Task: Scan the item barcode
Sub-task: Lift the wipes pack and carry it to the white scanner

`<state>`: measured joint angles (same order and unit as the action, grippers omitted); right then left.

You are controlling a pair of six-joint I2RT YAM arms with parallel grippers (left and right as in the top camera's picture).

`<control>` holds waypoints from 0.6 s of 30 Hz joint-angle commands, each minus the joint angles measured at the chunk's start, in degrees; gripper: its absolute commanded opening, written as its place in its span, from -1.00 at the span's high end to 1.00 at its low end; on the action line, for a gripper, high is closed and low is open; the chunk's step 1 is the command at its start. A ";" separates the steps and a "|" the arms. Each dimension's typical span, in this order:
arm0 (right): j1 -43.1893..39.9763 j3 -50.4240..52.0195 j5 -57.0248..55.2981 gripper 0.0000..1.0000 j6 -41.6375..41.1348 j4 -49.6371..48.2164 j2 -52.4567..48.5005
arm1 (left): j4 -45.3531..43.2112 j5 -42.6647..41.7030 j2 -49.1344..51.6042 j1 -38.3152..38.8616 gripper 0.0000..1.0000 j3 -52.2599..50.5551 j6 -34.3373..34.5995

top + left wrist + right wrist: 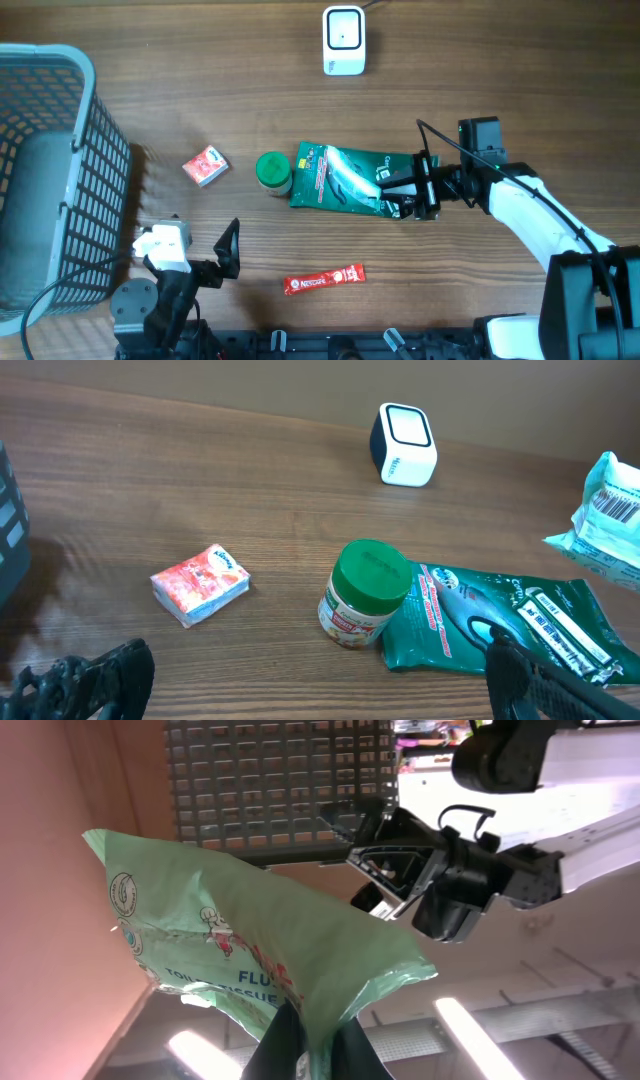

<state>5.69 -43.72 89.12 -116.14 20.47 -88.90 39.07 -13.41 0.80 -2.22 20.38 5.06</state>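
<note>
The grasp is judged complete, and the step in hand is presenting the item to the scanner. A pale green plastic pack [250,960] is pinched at one edge between the closed jaws of the right gripper [318,1045]. In the left wrist view the pack appears raised above the brown wooden table [200,480], over the right end of a dark green foil pouch [480,615] that lies flat. A white barcode label [622,508] is visible on the pack's face in that view. The left gripper [315,670] is held raised near the front edge, with its jaws spread wide and nothing between them.

The white box-shaped barcode scanner [343,40] stands at the far edge of the table, well apart from the held pack. A small jar with a green lid [272,172] sits just beside the pouch's left end. A small red packet [205,165], a red stick sachet [323,280] and a grey mesh basket [95,150] are not involved.

For the next move, the pack is to be carried across to the scanner and turned until the label faces the scanner's window. A wrist rotation is probably needed, since the label seems to face the near side. Because the thin film is held only by an edge, it is likely to sag. A slow, steady approach is advised so that the label is kept flat enough to be read.
</note>
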 commanded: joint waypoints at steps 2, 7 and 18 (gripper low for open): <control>-1.77 -1.01 3.30 0.92 -2.36 -0.11 0.24 | -0.17 -0.46 -0.42 -0.31 -1.00 -0.35 -0.26; -8.02 -0.98 3.32 0.92 -2.36 -3.26 0.26 | -0.15 -0.46 -0.42 -0.31 -1.00 -0.35 -0.26; -13.92 -0.87 3.78 0.91 20.57 -32.65 0.33 | -0.15 -0.46 -0.42 -0.31 -1.00 -0.35 -0.26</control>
<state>-8.05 -43.59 88.95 -112.12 -3.81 -88.90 39.05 -13.41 0.82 -2.22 20.38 5.06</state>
